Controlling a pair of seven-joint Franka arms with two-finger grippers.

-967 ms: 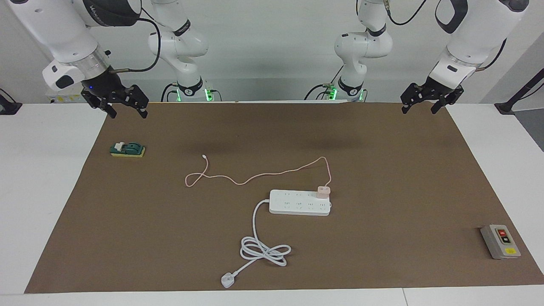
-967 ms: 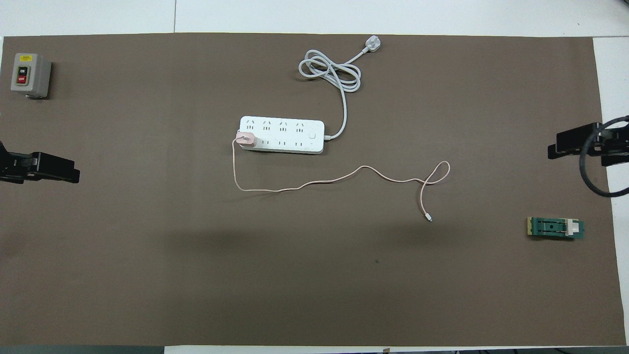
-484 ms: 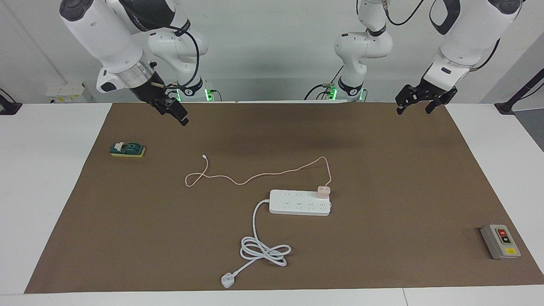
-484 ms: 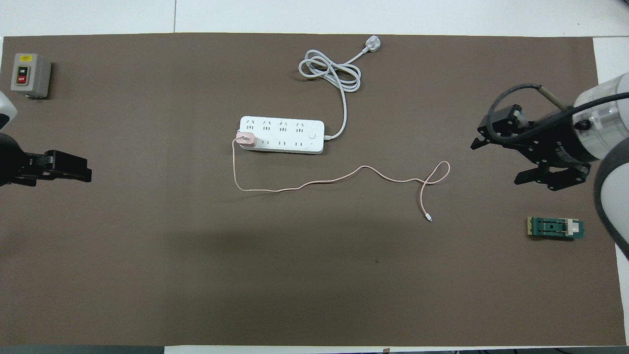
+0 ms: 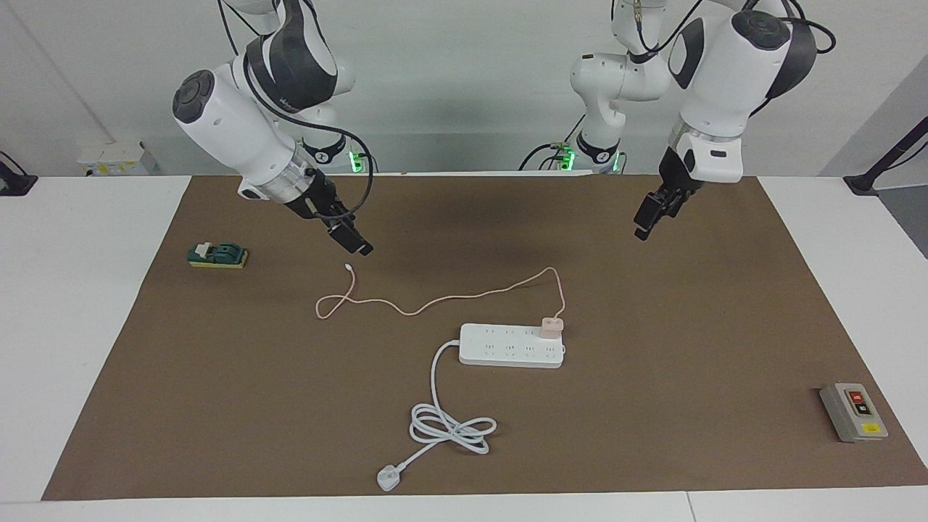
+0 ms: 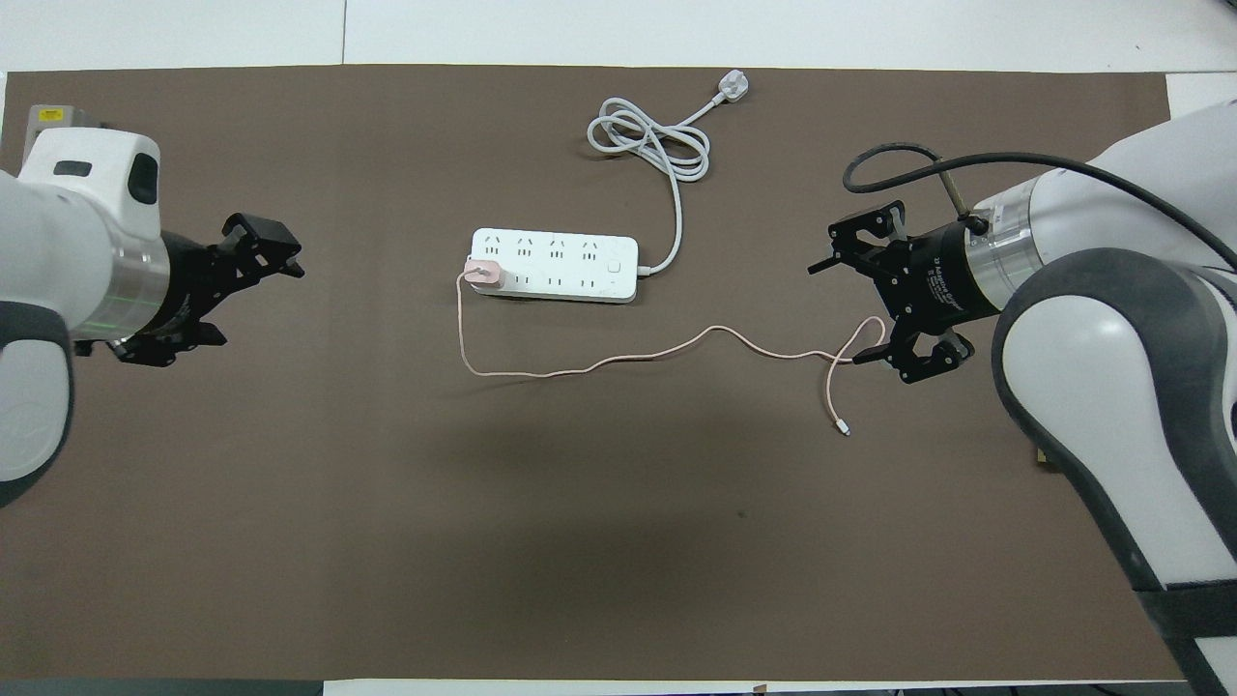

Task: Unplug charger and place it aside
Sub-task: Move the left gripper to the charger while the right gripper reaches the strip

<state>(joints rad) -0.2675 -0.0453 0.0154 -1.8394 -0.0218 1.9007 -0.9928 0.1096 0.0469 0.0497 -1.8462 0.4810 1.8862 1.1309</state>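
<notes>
Charger [image 5: 552, 327] sits plugged into the power strip [image 5: 512, 346] near the middle of the brown mat [image 5: 689, 304], at the strip's end toward the left arm; its thin pink cable [image 5: 435, 301] trails across the mat toward the right arm's end. Both arms hang in the air — the left gripper [image 5: 647, 214] over bare mat with fingers spread, the right gripper [image 6: 863, 303] over the cable's looped end, fingers spread too, touching nothing.
</notes>
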